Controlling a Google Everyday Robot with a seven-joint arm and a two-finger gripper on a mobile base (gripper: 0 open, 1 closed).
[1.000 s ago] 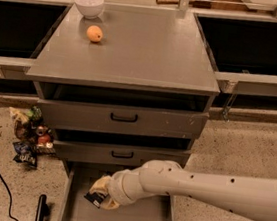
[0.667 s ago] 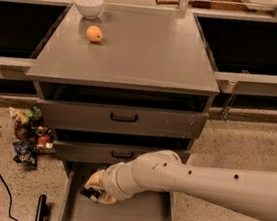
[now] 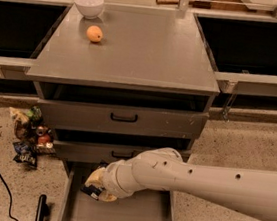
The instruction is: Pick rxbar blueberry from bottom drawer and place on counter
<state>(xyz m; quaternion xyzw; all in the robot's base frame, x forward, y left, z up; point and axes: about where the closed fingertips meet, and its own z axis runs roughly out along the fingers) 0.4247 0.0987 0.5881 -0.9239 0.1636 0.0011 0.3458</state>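
The bottom drawer [image 3: 135,220] is pulled open at the foot of the cabinet, its grey floor showing. My gripper [image 3: 98,187] is over the drawer's back left part, at the end of the white arm that comes in from the right. Its pale fingers [image 3: 95,176] are shut on the rxbar blueberry [image 3: 90,192], a small black wrapper held a little above the drawer floor. The grey counter [image 3: 135,51] is the cabinet top, well above the gripper.
A white bowl [image 3: 88,5] and an orange fruit [image 3: 94,33] sit on the counter's back left. Two drawer fronts with black handles [image 3: 124,117] lie above the open drawer. Colourful snack packets [image 3: 28,134] lie on the floor at the left.
My gripper has moved a little up with the black wrapper in it. The arm's elbow has swung closer to the cabinet front.
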